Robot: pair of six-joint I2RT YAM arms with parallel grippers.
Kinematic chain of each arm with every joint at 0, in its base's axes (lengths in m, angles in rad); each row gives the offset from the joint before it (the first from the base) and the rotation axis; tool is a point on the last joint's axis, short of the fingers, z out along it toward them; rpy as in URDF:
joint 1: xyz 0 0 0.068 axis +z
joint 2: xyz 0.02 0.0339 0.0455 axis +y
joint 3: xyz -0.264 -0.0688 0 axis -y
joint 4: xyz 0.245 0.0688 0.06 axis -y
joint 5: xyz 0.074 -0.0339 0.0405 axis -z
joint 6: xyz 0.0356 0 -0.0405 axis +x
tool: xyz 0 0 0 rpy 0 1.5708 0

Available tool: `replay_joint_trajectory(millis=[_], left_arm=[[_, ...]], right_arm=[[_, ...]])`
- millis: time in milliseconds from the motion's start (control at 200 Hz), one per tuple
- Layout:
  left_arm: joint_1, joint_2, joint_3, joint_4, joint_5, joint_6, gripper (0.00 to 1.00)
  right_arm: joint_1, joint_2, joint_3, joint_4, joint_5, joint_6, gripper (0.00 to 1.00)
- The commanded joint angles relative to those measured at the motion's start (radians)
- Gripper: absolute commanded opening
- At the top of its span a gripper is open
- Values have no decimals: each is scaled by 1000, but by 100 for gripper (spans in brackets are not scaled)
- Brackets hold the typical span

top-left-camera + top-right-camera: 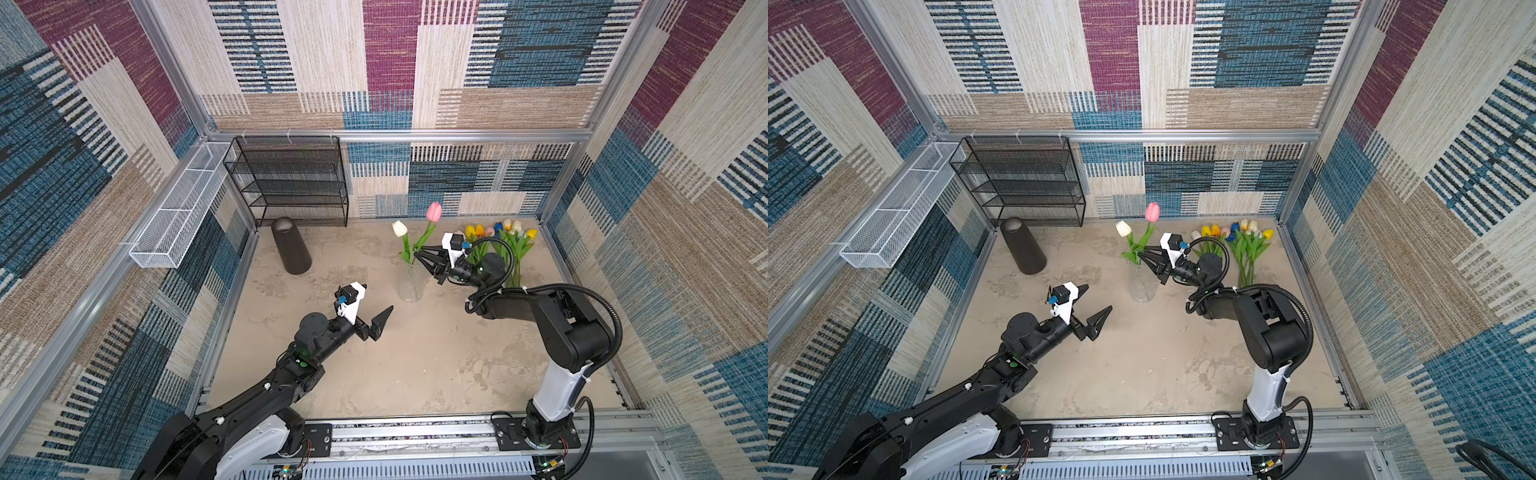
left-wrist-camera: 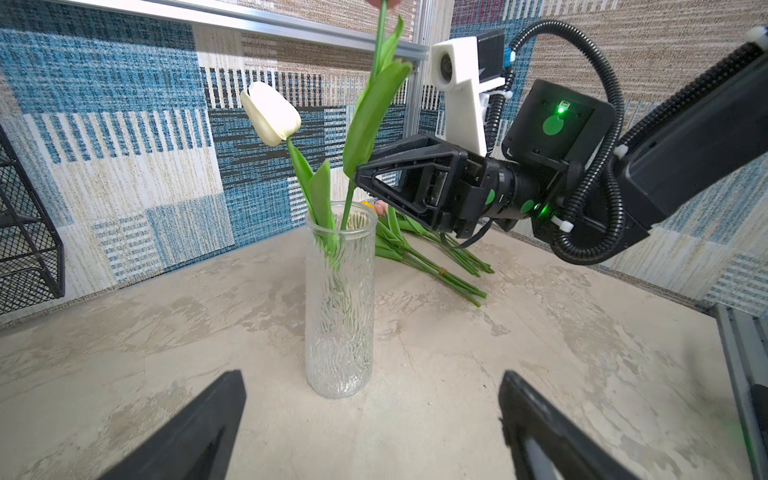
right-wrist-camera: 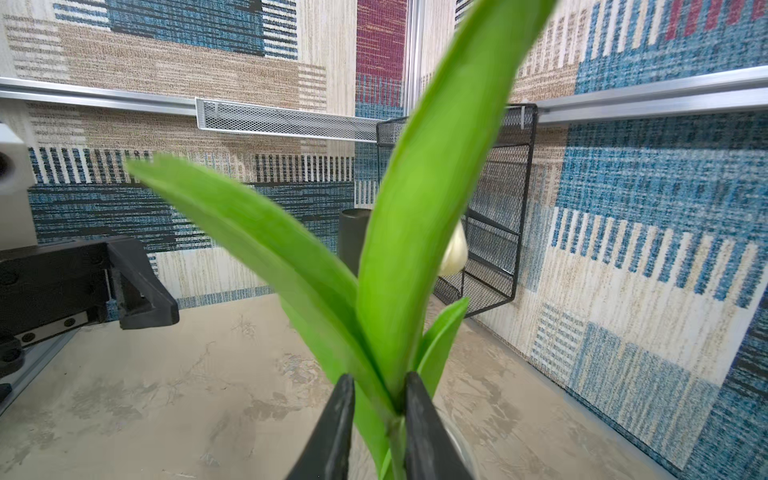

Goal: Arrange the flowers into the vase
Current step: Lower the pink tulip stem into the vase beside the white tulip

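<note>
A clear ribbed glass vase (image 1: 409,282) (image 1: 1142,284) (image 2: 340,307) stands upright on the table and holds a white tulip (image 1: 400,228) (image 2: 272,114) and a taller pink tulip (image 1: 434,211) (image 1: 1152,211). My right gripper (image 1: 417,252) (image 3: 378,384) is just above the vase mouth. Its jaws stand slightly parted around the pink tulip's stem (image 3: 397,432), which lies against one finger. The other flowers (image 1: 511,245) (image 2: 432,257) lie bundled on the table behind the right arm. My left gripper (image 1: 376,299) (image 2: 372,376) hovers wide open and empty, facing the vase from the near left.
A dark cylinder (image 1: 291,245) stands at the back left, in front of a black mesh shelf (image 1: 291,183) against the back wall. On the left wall hangs a white mesh basket (image 1: 178,212). Patterned walls close the table in on three sides.
</note>
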Motion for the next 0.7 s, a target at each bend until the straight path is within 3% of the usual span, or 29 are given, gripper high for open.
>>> replay_joint_trajectory(millis=[0, 265, 546, 696], left_arm=[[1, -6, -4, 38, 17, -11, 98], [1, 26, -4, 81, 23, -18, 98], [1, 43, 3, 87, 37, -21, 98], [1, 40, 9, 85, 41, -21, 98]], right_arm=[[1, -45, 4, -54, 40, -24, 33], [1, -119, 100, -373, 49, -114, 40], [2, -107, 346, -865, 95, -141, 60], [2, -92, 456, -1082, 125, -135, 76]])
